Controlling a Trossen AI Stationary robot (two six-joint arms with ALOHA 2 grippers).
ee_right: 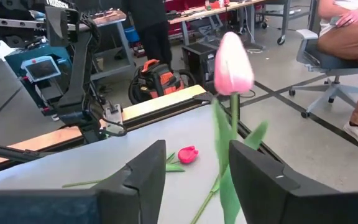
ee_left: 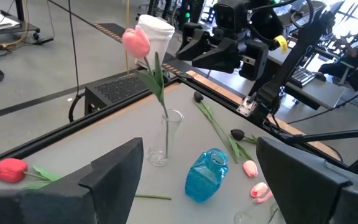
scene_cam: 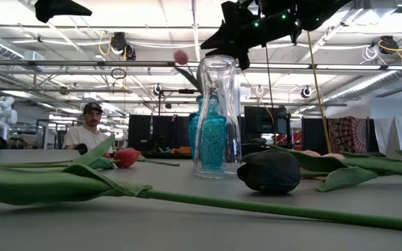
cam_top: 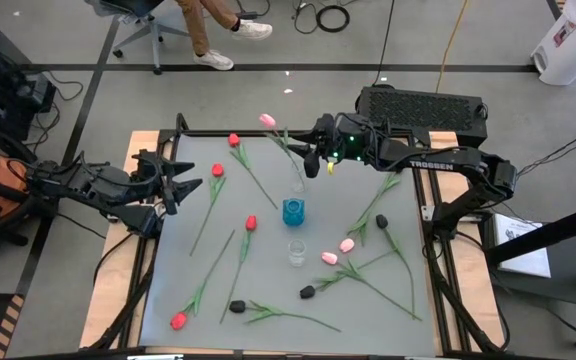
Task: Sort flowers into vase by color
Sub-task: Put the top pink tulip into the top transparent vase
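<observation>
A pink-headed artificial tulip with a thin green stem [ee_left: 148, 59] is standing in a tall, narrow clear glass vase [ee_left: 166, 138] near the table's far middle, its head leaning out over the rim. The right gripper [cam_top: 311, 160] is being held just above and beside that vase; its dark fingers [ee_right: 143, 171] are standing parted, with the stem just beyond their tips. The left gripper [cam_top: 173, 183] is waiting wide open over the table's left edge, holding nothing.

The other tulips, red, pink and black [cam_top: 308, 292], are lying scattered across the grey table [cam_top: 188, 250], around a squat blue glass vase [cam_top: 293, 211] and a small clear glass vase [cam_top: 297, 252].

Each tulip is judged light and springy, with a soft head; the stem is best taken near mid-length. The glass vases are likely to tip if nudged.
</observation>
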